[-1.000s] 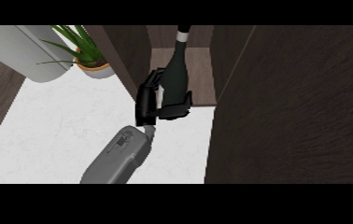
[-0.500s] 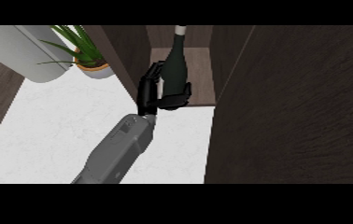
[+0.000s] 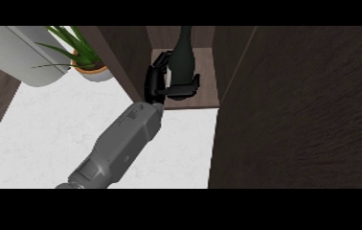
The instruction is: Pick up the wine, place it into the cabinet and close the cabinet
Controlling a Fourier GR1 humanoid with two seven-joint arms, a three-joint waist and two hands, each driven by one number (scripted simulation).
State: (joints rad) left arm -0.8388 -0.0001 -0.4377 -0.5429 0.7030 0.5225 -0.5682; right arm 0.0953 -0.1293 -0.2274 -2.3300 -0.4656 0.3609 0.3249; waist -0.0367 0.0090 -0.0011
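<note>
I had the hand [image 3: 157, 80] curled round the wine bottle [image 3: 182, 61], upright on or just above the cabinet shelf [image 3: 205, 87], apparently the right hand, so release and closing the open door [image 3: 297, 109] remained.

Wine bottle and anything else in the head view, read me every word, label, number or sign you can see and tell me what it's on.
None can be read.
The wine bottle, held inside the cabinet by the hand, is plain dark with no label showing.
The potted plant, the counter and the cabinet door carry no writing.
</note>
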